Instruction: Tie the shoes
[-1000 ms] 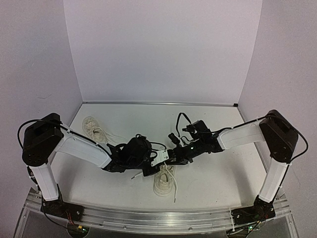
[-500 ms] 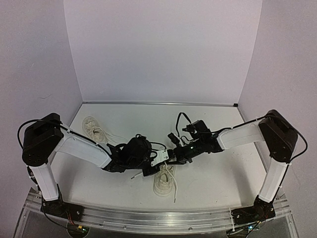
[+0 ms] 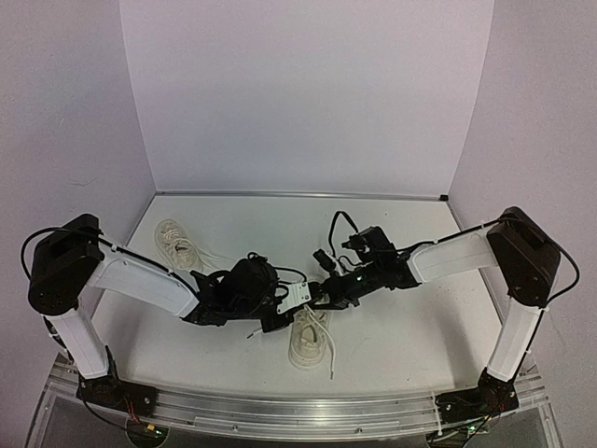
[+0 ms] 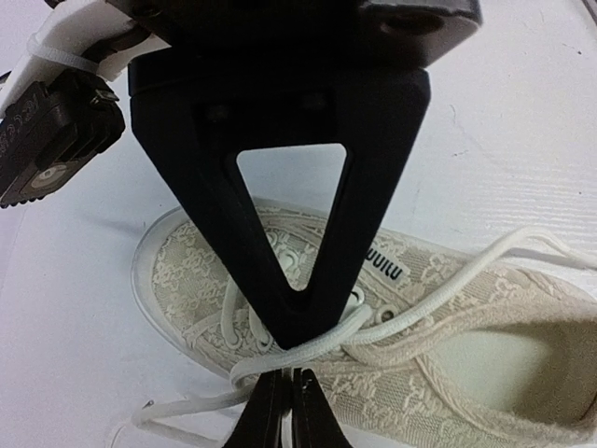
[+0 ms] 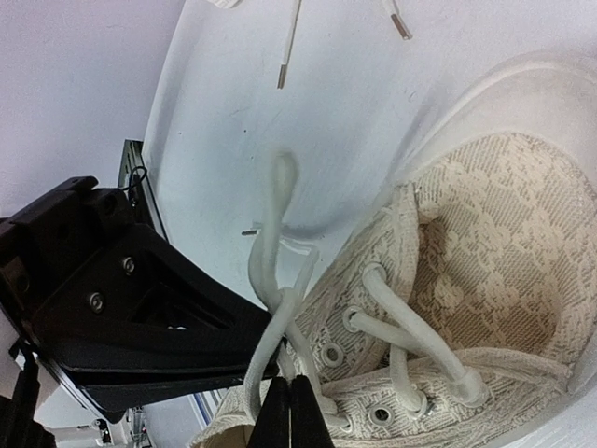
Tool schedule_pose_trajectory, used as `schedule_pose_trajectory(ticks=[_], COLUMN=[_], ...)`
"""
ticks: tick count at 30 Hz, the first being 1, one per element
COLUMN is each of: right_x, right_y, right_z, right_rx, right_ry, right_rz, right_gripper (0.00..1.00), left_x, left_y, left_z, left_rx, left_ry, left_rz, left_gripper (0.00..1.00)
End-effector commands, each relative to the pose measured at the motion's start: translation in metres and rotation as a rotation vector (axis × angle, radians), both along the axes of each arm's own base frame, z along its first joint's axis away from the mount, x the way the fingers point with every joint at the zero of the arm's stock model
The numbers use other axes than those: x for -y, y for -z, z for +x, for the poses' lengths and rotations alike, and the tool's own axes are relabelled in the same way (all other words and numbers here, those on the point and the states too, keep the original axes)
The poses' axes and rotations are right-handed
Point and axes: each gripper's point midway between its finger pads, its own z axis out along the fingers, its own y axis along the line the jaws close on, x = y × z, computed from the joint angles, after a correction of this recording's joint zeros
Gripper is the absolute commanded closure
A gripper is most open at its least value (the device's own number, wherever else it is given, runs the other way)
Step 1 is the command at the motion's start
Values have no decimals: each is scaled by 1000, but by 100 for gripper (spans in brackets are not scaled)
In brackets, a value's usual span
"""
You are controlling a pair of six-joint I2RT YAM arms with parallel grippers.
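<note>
2 shoes lie on the table (image 3: 410, 341). The far shoe (image 3: 175, 241) sits toward the back left corner, just behind the left arm and well apart from the right one. The near shoe (image 3: 308, 343) lies close to the middle of the near edge, its long axis running roughly from that edge toward the back.

Both grippers meet over the far end of the near shoe, the left gripper (image 3: 280, 320) coming in from the left and the right gripper (image 3: 323, 301) from the right. Their tips are almost touching, so neither arm is clearly nearer. The shoe lies directly below them, and the work is in the lace (image 5: 270, 252) rising off the eyelets.

The right gripper is closed. In its wrist view, 2 strands of lace run down into its fingers (image 5: 276, 415), so I judge that it pinches the lace (a blurred loop stands up above them). The left gripper's fingers (image 4: 268, 415) are pressed together too. A strand crosses just above their tips, but I cannot tell whether it is nipped or only lies against them.

As I read it, the coming move turns on drawing the strands apart, left and right, across the shoe's long axis.

From above, the arms cover the laced part of the near shoe. Each wrist view cuts off 1 end of the shoe, and the other gripper's black body blocks much of both.
</note>
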Motion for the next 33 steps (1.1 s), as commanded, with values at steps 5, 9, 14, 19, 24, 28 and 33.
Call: schedule_pose_trajectory(ticks=[5, 9, 14, 19, 24, 28, 33], right_x=[0, 3, 6, 8, 9, 10, 10], right_y=[-21, -21, -22, -19, -18, -21, -23], right_z=[8, 8, 8, 7, 5, 4, 4], right_rx=[76, 86, 97, 96, 95, 99, 99], right_ry=[31, 41, 46, 44, 41, 38, 37], right_rz=[23, 8, -4, -19, -22, -19, -16], right_gripper=[100, 100, 100, 100, 100, 100, 100], left_x=[-13, -20, -36, -45, -37, -28, -13], left_y=[-14, -19, -31, -34, -36, -46, -59], left_z=[2, 1, 8, 17, 29, 41, 47], left_rx=[39, 5, -17, -28, -79, -155, -302], left_ry=[-28, -18, -40, -21, 9, 5, -10], left_rz=[8, 8, -22, -17, -29, -95, -247], left_gripper=[85, 75, 70, 62, 52, 43, 41])
